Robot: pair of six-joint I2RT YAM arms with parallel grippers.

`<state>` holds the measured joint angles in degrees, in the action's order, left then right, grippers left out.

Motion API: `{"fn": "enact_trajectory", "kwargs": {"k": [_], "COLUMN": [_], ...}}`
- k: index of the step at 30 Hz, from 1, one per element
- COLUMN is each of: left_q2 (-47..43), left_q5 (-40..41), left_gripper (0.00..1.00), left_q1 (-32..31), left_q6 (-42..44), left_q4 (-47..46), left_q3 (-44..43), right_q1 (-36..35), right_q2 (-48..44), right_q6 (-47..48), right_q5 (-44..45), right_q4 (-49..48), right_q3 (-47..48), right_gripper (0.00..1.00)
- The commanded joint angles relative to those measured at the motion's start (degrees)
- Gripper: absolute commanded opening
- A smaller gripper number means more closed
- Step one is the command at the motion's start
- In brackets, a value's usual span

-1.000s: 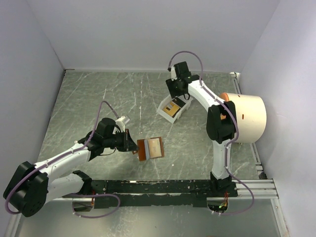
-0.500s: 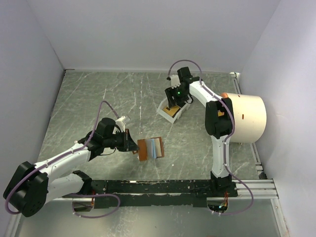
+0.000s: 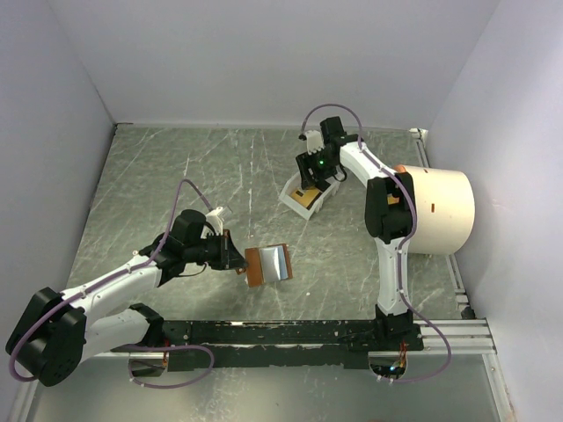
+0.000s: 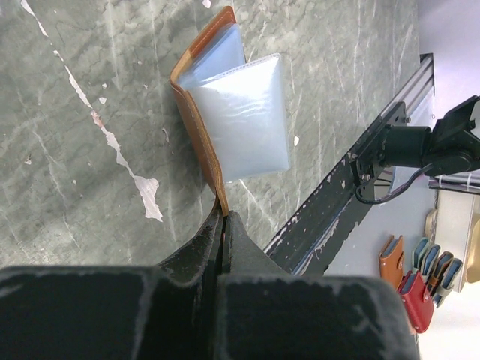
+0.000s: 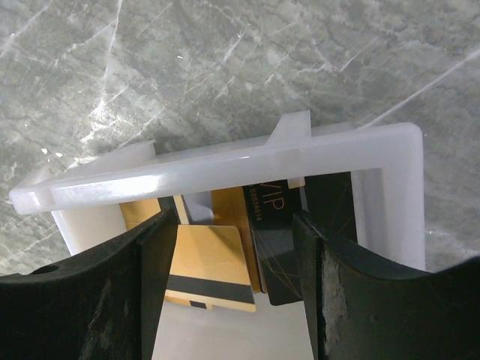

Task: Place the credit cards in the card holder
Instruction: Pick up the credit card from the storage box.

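Observation:
The card holder (image 3: 257,266) is a brown wallet standing open on the table, its clear pockets (image 4: 244,120) fanned out beside the leather cover (image 4: 196,127). My left gripper (image 3: 236,256) is shut on the bottom corner of that cover (image 4: 223,216). The credit cards lie in a small white tray (image 5: 225,161): a gold card (image 5: 210,262) with a black stripe, and a black card (image 5: 274,247) next to it. My right gripper (image 5: 234,225) is open and hangs inside the tray with a finger on each side of these cards. From above it covers only the back of the tray (image 3: 290,198).
A large cream cylinder (image 3: 440,209) stands by the right arm at the table's right edge. A black rail (image 3: 290,332) runs along the near edge. Pale walls close in the left, back and right sides.
My right gripper has come down over the white tray and its jaws have opened wider. The wallet's clear pockets have fanned up. The left arm has stayed put.

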<state>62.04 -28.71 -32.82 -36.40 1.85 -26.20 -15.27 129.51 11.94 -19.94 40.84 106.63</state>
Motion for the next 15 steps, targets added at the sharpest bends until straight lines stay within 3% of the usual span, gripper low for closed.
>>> {"fn": "enact_trajectory", "kwargs": {"k": [1, 4, 15], "left_q2": [0.04, 0.88, 1.27], "left_q5": [1.48, 4.92, 4.74], "left_gripper": [0.07, 0.07, 0.07], "left_q1": [0.21, 0.21, 0.21], "left_q6": [0.65, 1.13, 1.11], "left_q4": [-0.24, 3.18, 3.28], "left_q3": [-1.08, -2.24, -2.44], "right_q1": [-0.12, -0.12, 0.37], "right_q2": [3.67, 3.15, 1.31], "right_q6": [1.48, 1.75, 2.76], "right_q5": [-3.6, -5.03, -7.65], "right_q4": [6.2, 7.49, 8.68], "right_q3": [-0.1, -0.19, -1.99], "right_gripper": [0.63, 0.63, 0.56]}}
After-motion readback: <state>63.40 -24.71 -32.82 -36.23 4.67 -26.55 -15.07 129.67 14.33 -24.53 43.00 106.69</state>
